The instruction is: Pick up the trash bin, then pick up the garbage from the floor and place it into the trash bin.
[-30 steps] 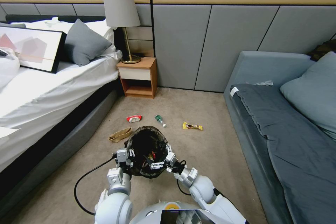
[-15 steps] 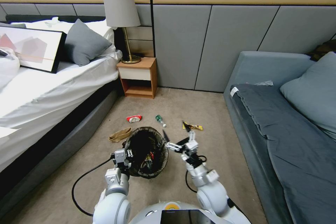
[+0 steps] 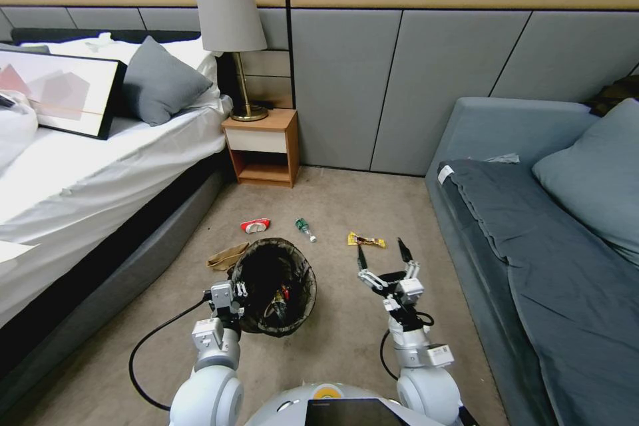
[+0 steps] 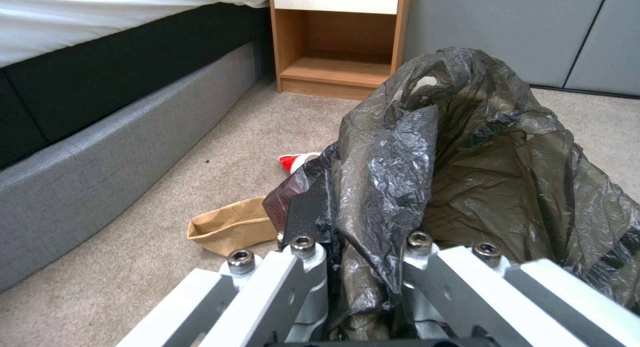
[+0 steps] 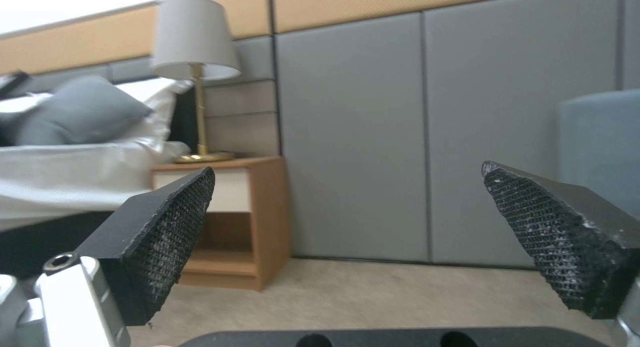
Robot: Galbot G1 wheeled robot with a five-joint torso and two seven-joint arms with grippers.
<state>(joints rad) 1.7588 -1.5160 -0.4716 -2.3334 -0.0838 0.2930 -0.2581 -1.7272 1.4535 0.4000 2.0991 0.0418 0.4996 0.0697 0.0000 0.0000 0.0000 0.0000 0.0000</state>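
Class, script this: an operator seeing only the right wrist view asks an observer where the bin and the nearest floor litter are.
Operator: Where's the bin?
Observer: The left claw grips the trash bin by its bag-lined rim, to the left of your open right claw.
Operator: Which litter is nearest my claw?
Observer: A yellow wrapper, lying on the carpet just beyond its fingertips.

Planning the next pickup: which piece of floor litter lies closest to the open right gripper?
The yellow snack wrapper, just ahead of the right gripper; the other litter lies farther left.
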